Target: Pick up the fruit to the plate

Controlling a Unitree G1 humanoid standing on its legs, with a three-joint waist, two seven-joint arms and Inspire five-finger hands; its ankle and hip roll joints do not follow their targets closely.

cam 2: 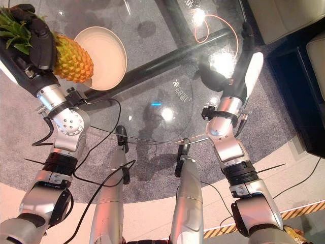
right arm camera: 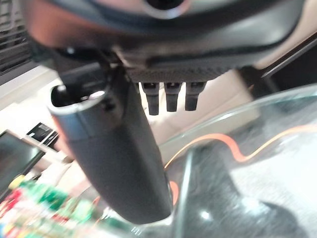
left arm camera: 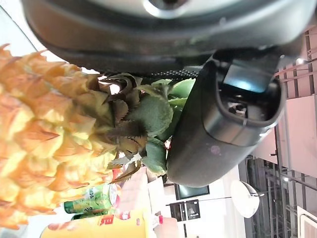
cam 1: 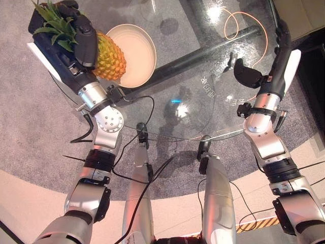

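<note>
You have the pineapple (cam 1: 107, 57) in your left hand (cam 1: 84, 38), fingers and thumb wrapped round its leafy crown, the fruit lifted just beside the plate (cam 1: 136, 51), overlapping the plate's near-left rim. The plate sits on the glass table (cam 1: 203, 76). Well right of the plate, your right hand (cam 1: 248, 75) hovers over the glass, fingers relaxed, holding nothing.

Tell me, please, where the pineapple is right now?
The pineapple is held in the left hand at the eye views' upper left, its body overlapping the near rim of the plate.
</note>
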